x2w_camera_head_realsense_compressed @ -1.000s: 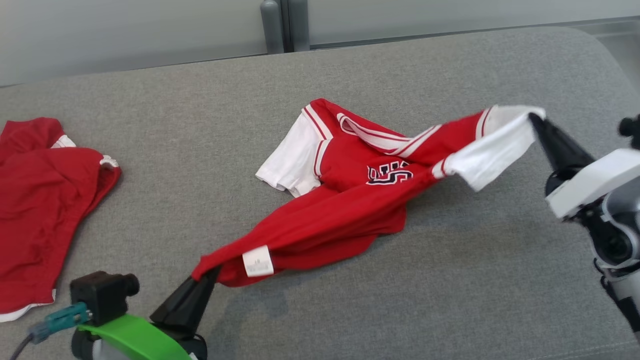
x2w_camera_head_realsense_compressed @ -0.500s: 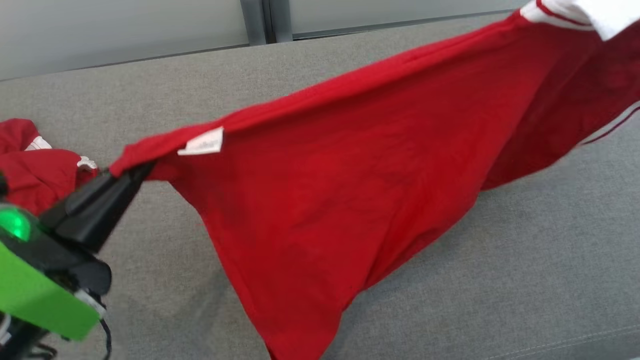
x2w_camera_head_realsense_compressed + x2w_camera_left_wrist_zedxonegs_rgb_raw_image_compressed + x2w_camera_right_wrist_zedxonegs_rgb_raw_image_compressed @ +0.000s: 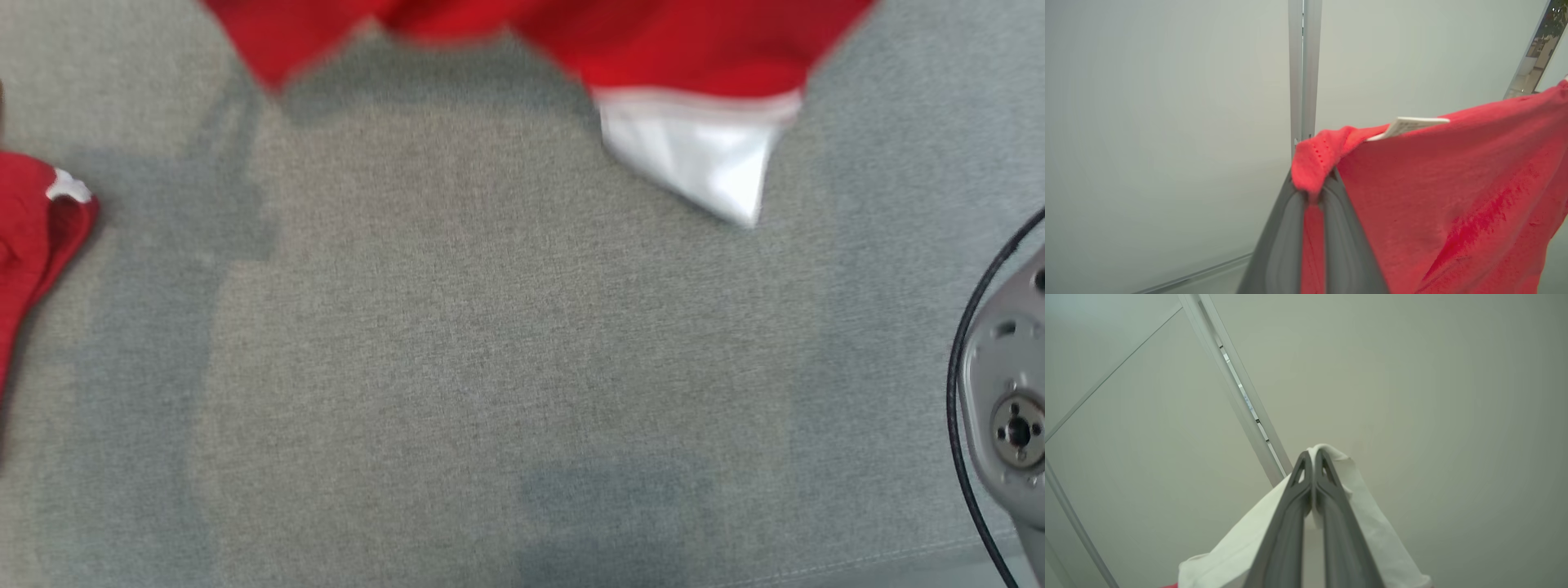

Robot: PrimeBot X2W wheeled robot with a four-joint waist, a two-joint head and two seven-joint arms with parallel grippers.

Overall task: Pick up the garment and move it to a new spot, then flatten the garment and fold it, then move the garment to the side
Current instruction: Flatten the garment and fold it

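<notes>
Now | change: garment [image 3: 669, 49] lifted off the grey tabletop [image 3: 490, 343] since before, hangs at 12 o'clock | left gripper [image 3: 1313, 185] clamped on its red hem corner; right gripper [image 3: 1313, 456] clamped on a white sleeve [image 3: 1367, 516] | room: open tabletop from centre to 6 o'clock, other red cloth [image 3: 33, 245] at the 9 o'clock edge | axis: 9-to-3, second white sleeve [image 3: 702, 159] points to 6.

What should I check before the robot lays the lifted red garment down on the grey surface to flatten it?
1. Left tool shut on the red edge of the garment: ok.
2. Right tool shut on the white sleeve: ok.
3. The garment hangs free of the grey surface: cannot tell, the head view is blurred.
4. Bare place on the surface under it: ok.
5. The other red garment lies apart from that place, at the left edge: ok.
</notes>
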